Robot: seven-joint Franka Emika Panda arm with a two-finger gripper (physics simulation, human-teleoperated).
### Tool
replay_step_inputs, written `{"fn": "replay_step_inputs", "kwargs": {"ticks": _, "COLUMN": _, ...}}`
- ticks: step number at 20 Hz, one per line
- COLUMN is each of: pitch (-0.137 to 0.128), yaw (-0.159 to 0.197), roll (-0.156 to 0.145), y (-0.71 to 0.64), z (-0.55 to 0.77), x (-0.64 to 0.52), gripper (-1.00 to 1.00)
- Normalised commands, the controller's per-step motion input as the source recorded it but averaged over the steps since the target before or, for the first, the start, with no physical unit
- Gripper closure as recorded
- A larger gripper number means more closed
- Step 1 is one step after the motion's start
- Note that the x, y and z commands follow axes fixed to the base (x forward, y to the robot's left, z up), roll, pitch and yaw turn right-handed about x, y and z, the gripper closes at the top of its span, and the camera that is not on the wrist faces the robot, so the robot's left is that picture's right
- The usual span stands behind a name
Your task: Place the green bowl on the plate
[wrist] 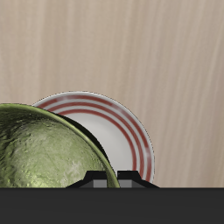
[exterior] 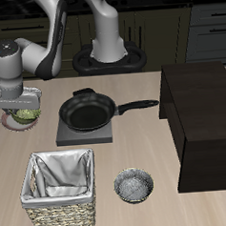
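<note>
The olive-green bowl (wrist: 44, 153) hangs right over the plate (wrist: 122, 122), a small flat plate with pink-red rings and a pale centre, and covers part of it. My gripper (wrist: 109, 180) is shut on the green bowl's rim. In the exterior view the gripper (exterior: 22, 108) is near the table's side edge, with the green bowl (exterior: 27, 115) just under it. There the bowl and the hand hide most of the plate. I cannot tell whether the bowl touches the plate.
A black frying pan (exterior: 87, 113) sits on a grey board mid-table. A wicker basket with a cloth lining (exterior: 61, 189) and a grey metallic bowl (exterior: 134, 186) stand near the front edge. A dark cabinet (exterior: 203, 118) fills the right side.
</note>
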Motion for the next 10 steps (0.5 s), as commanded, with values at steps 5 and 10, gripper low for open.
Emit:
{"fn": "replay_step_inputs", "kwargs": {"ticks": 5, "pitch": 0.015, "yaw": 0.043, "roll": 0.04, "y": 0.15, "z": -0.07, "x": -0.03, "gripper": -1.0}}
{"fn": "replay_step_inputs", "kwargs": {"ticks": 10, "pitch": 0.004, "yaw": -0.004, "roll": 0.008, "y": 0.08, "z": 0.09, "x": -0.06, "gripper": -1.0}}
